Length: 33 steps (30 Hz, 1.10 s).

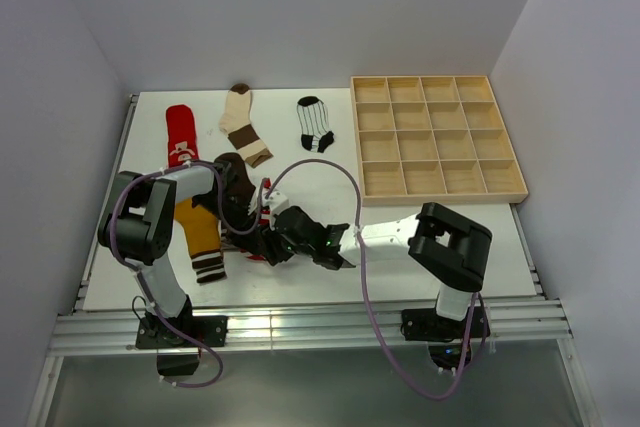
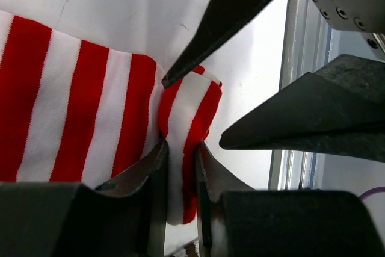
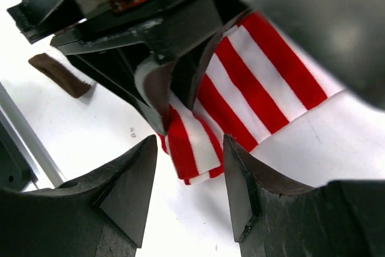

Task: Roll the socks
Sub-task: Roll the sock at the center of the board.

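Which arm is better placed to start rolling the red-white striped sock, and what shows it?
Left, probably. The left gripper is shut on the end of the striped sock, so it could turn that end over. The right gripper stands open, fingers either side of that end, holding nothing.

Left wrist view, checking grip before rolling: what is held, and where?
The left fingers pinch the red-white striped sock by its bunched end; the right fingers stand open.
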Tool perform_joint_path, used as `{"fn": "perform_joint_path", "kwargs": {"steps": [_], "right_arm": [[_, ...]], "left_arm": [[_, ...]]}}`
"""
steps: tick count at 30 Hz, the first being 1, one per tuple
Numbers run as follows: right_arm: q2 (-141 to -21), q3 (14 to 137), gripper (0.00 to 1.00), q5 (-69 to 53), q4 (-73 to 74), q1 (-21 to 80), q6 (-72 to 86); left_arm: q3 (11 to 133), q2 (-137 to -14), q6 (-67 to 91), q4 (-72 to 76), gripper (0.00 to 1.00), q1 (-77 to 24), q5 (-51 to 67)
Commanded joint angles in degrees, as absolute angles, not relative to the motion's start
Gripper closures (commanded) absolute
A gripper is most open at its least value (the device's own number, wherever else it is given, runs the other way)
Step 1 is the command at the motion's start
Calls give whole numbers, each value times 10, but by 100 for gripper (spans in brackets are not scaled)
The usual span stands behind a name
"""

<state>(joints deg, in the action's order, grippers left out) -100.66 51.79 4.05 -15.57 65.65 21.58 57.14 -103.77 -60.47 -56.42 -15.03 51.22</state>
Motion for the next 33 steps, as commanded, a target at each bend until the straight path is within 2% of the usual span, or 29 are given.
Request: {"fn": "perform_joint_path", "kwargs": {"steps": [1,9,12,14,16,19,24,33], "right_arm": [[-1016,548,45,3,-180,693,168],[-1048,559,48,-2,-170,696,164],[-1061,562,53,-2,-170,696,163],[-1066,561,61,-3,-171,696,164],[-1069,560,62,-6,-171,696,164],[-1069,557,60,-11,-169,696,165],[-1040,530,49,-5,-187,696,169],[-972,462,47,-4,-239,698,181]], "left_arm": [[590,-1046,-577,-562,100,-159,520],[592,-1049,-581,-566,100,-159,523],[592,-1048,-582,-567,100,-159,526],[593,-1049,-582,-568,100,-159,526],[594,-1050,-582,-569,100,-159,527],[595,-1053,-581,-568,100,-159,528],[597,-1054,-577,-566,100,-159,527],[596,-1057,-575,-563,100,-159,526]]}}
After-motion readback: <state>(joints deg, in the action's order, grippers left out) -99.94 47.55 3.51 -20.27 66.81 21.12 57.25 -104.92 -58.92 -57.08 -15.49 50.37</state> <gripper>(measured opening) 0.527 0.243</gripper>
